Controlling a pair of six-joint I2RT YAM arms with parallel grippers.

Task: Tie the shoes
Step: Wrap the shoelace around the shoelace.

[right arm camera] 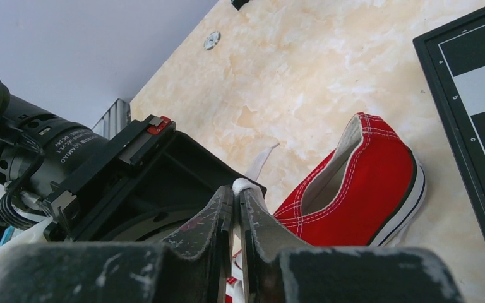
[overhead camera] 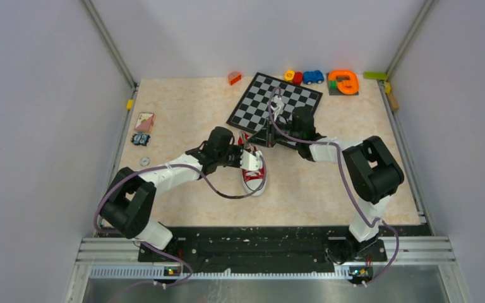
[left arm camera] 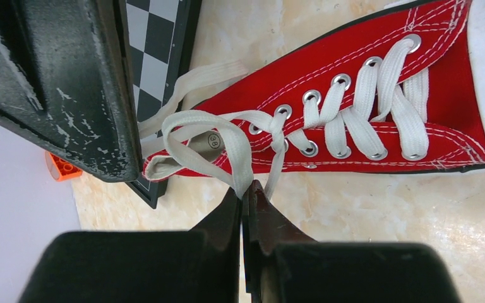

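Observation:
The shoe, a red canvas sneaker with white laces and a white toe cap, lies mid-table with its toe toward the arms. My left gripper is shut on a loop of white lace just beside the shoe. From the far side my right gripper is shut on another piece of white lace by the heel opening. In the top view the left gripper and the right gripper meet at the shoe's heel end. The crossing of the laces is partly hidden by the fingers.
A black-and-white chessboard lies just behind the shoe, under the right arm. Toys line the back edge: an orange brick, a blue car, an orange piece. A card and a washer lie at the left.

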